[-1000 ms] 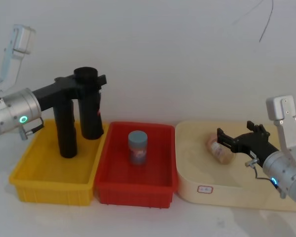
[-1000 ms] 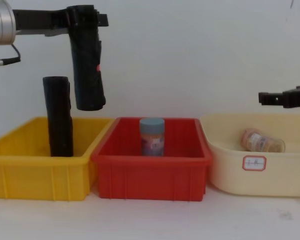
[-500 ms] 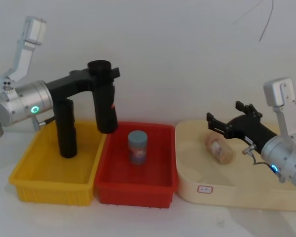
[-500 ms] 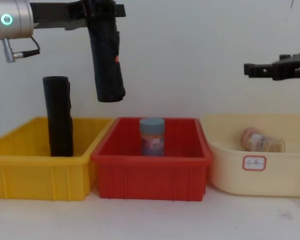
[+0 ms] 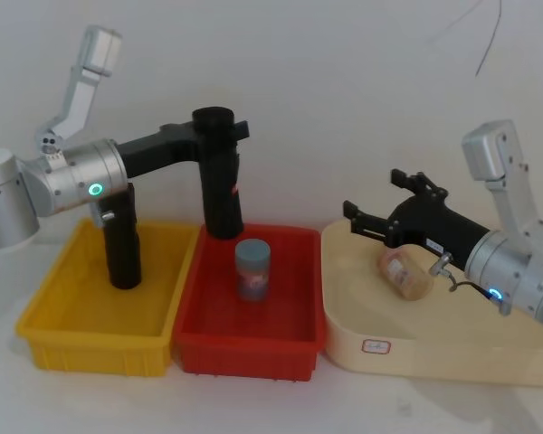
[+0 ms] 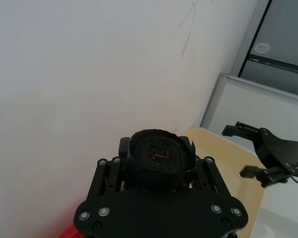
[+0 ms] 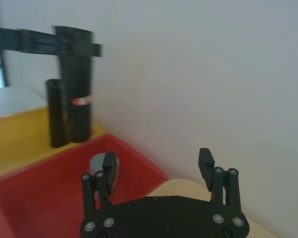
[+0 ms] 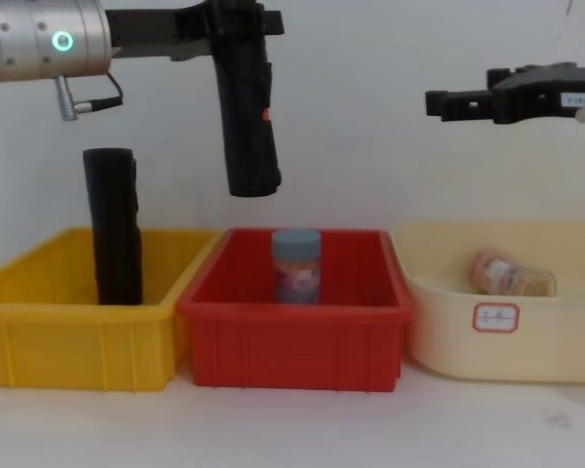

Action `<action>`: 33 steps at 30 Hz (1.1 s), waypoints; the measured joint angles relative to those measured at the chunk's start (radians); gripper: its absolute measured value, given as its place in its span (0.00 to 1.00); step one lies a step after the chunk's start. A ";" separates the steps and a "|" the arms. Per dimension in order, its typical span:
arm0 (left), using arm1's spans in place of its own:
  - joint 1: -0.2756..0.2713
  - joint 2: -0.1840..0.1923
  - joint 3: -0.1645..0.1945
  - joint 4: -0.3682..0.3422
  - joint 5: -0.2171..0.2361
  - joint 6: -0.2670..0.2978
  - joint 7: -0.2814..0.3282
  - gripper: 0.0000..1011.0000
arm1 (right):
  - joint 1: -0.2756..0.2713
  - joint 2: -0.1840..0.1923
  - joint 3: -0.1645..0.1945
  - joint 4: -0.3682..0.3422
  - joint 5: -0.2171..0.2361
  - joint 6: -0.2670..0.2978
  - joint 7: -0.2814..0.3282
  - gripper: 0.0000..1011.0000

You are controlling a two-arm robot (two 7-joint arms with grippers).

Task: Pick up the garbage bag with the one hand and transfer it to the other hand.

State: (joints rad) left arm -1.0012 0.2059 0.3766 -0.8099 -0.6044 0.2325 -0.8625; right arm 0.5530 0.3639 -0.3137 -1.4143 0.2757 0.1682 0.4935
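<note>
The garbage bag, a tall matte-black roll with a small red mark, hangs upright in the air above the left end of the red bin. My left gripper, on the teal-ringed arm, is shut on the roll's upper end; the chest view shows the garbage bag well clear of the bins. The left wrist view looks down on the roll's top between the fingers. My right gripper, on the blue-ringed arm, is open, raised over the cream tray's left part and pointing toward the roll, a gap apart.
A second black roll stands in the yellow bin. A blue-lidded jar stands in the red bin. A cream tray on the right holds a jar lying on its side. A white wall is close behind.
My left arm carried the roll up and to the right, from over the yellow bin to over the red bin. The right gripper rose and moved left toward it.
</note>
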 joint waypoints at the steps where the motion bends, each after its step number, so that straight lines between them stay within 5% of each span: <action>1: -0.005 -0.003 0.003 0.009 0.001 -0.005 -0.004 0.56 | 0.003 0.002 -0.002 -0.001 0.002 0.002 0.006 0.99; 10: -0.052 -0.036 0.034 0.087 0.012 -0.071 -0.051 0.56 | 0.027 0.019 -0.031 -0.009 0.040 0.050 0.087 0.99; 33: -0.065 -0.057 0.078 0.093 0.004 -0.160 -0.143 0.56 | 0.038 0.003 -0.052 0.013 0.095 0.117 0.097 0.99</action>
State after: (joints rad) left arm -1.0666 0.1486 0.4548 -0.7166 -0.6000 0.0728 -1.0050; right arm 0.5914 0.3667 -0.3653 -1.4016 0.3704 0.2853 0.5902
